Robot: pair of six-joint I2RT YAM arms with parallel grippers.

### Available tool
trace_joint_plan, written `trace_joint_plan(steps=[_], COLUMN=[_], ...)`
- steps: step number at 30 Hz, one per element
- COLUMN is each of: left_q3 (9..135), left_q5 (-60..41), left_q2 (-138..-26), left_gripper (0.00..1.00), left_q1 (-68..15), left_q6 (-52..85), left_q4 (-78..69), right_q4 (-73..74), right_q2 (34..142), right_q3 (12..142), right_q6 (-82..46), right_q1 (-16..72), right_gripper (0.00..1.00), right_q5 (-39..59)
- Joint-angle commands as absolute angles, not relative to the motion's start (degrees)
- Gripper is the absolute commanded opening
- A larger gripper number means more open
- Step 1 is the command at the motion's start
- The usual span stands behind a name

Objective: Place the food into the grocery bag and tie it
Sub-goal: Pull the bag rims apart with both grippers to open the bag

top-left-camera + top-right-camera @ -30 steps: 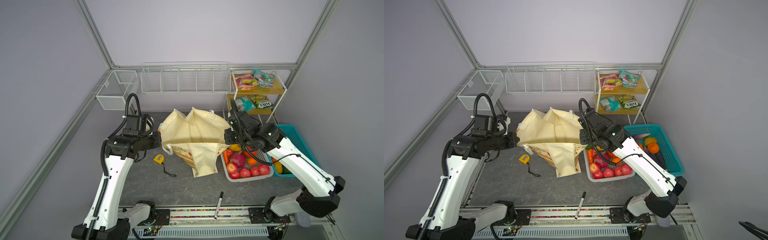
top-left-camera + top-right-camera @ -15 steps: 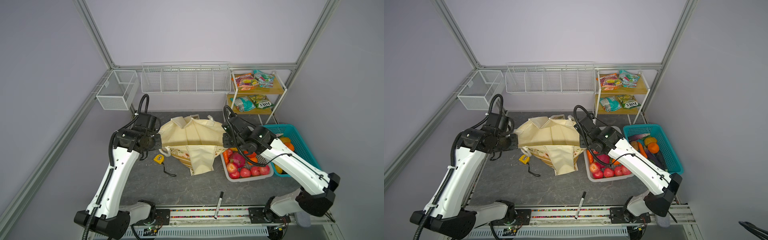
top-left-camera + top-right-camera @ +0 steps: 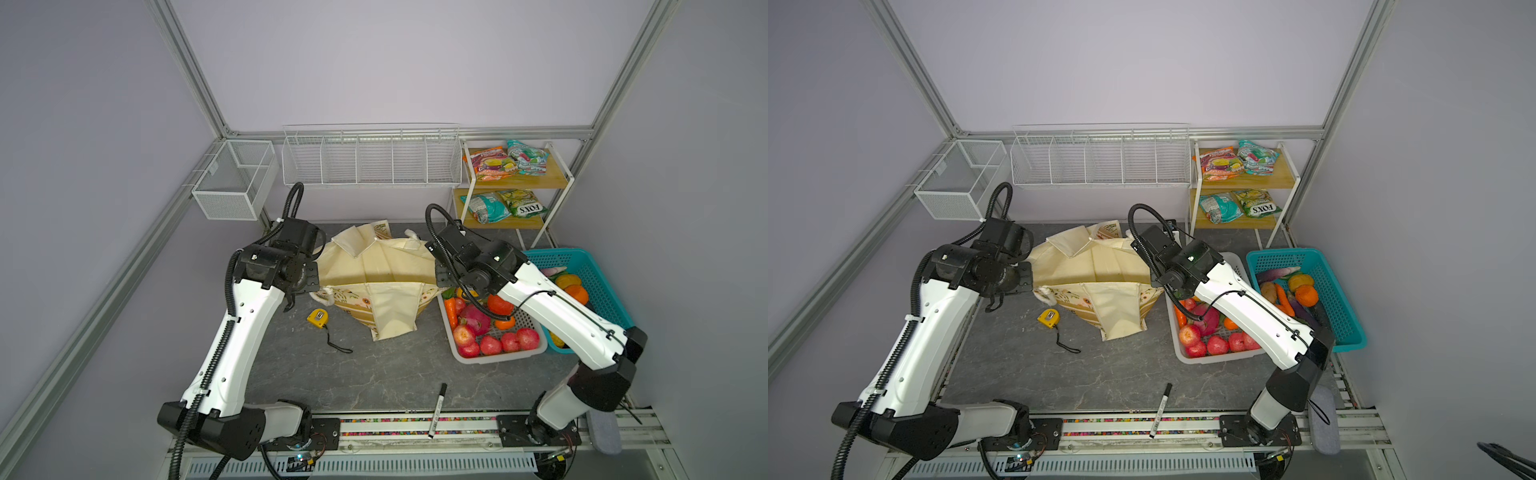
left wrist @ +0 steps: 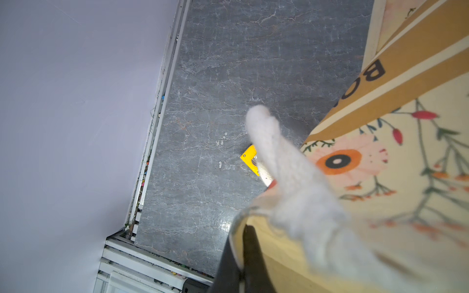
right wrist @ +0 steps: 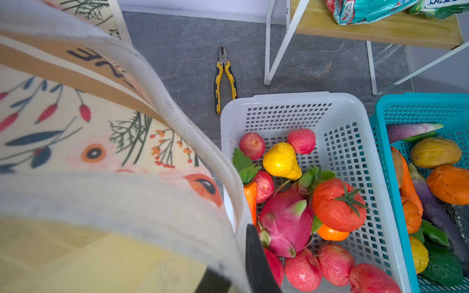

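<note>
grocery bag [image 3: 374, 270]: woven canvas cloth, matt, with printed flowers
rope handle [image 5: 182, 121]: thick white woven cloth, matt
tomato [image 5: 337, 203]: rough, matt painted skin
snack packets [image 3: 492, 160]: glossy, crinkled foil
white basket [image 5: 279, 97]: smooth perforated plastic, slight sheen
teal basket [image 5: 418, 97]: perforated plastic
pliers [image 5: 224, 76]: bare metal jaws, yellow-black rubbery grips
shelf [image 3: 552, 180]: pale wood boards, white painted metal frame
table [image 3: 374, 382]: grey stone-look top, faint sheen

Green snack packet [image 3: 524, 206], lower shelf of the rack [image 3: 511, 224] at the bench's far right corner: "FOXS" in white capitals, upside down in both top views. Bag [image 4: 396, 177], tan band [image 4: 406, 58]: black capitals "BO" in the left wrist view, following letter cut off; the right wrist view shows capitals ending in "E". Marker [image 3: 437, 411], near edge: print too small to read.
</note>
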State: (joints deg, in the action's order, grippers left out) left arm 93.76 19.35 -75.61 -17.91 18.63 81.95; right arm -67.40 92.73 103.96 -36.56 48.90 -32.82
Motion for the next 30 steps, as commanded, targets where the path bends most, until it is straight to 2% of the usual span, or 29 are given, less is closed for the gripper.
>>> trace_joint_plan(steps=[1,11,19,23,26,30], left_q3=[93.7,84.2,73.5,69.6,68.1,65.8], left_q5=[28.1,-0.2,-12.7,-14.4,-15.2,-17.5], left_q2=[-72.9,-62.6,-56.0,-54.8,-54.1,-52.9], left_gripper=[0.00,0.00,0.00,0.00,0.13,0.44], left_q1=[-14.5,-14.8,-15.0,-15.5,-15.6,-15.6], left_q6=[15.0,18.4,23.4,24.9,25.6,27.2], left_q4=[85.7,74.4,67.5,64.7,63.5,60.9], right_q4=[-83.8,-73.6,-65.1,-63.0,-62.0,-60.5], right_q2=[90.7,87.2,82.6,82.5,82.5,82.1], right_q3=[104.4,100.1,91.3,88.0,86.5,85.1], right_q6=[-30.9,-31.1,-34.8,-35.9,-36.5,-36.9], right_q1=[45.8,48.9,49.8,50.5,50.6,50.6], right_gripper=[0.07,0.10,0.13,0.16,0.20,0.21], right_q5=[-40.5,-20.6,-9.9,-7.9,-7.2,-7.3])
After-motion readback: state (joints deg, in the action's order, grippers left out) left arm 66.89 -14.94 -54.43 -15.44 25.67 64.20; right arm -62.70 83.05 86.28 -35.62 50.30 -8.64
